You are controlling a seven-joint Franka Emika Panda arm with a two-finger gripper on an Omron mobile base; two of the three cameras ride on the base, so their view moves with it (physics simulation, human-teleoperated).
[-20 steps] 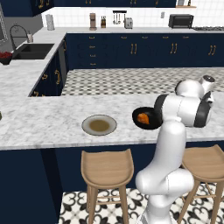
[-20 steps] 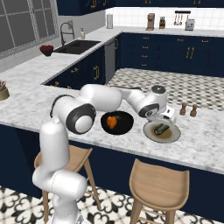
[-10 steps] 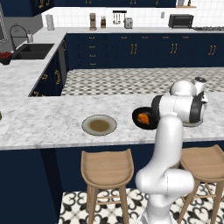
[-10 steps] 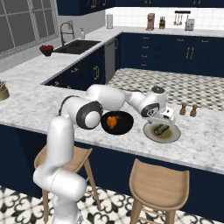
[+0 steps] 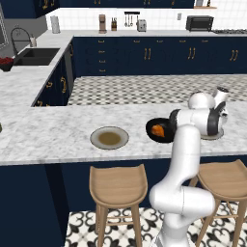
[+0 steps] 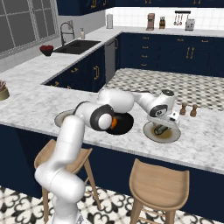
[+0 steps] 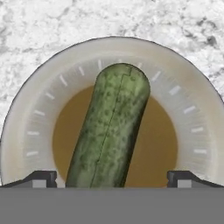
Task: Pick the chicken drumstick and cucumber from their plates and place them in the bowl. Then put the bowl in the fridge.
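A marble counter carries the whole job in this rendered kitchen, its long front edge lined with wooden stools, which puts the food within the arm's forward reach. The white arm bends low across that counter toward its right end. Two plates sit well apart on the stone: the left plate lies bare, brownish centre showing, while the right plate holds the cucumber. Between them stands the black bowl, set there, it seems, so that each item needs only a short carry. The orange-brown chicken drumstick already rests inside it, so half the loading looks done.

The pincer hangs directly over the right plate, its two dark tips spread wide and standing either side of the cucumber's near end, apparently touching nothing. The cucumber lies flat across the plate's centre, slanting from the lower left to the upper right of the hand view, and the tips straddle it across its width, the narrow way, which suits a grasp on a round green body. A descent and a squeeze appear to be what comes next. Salt and pepper shakers stand just behind the plate.
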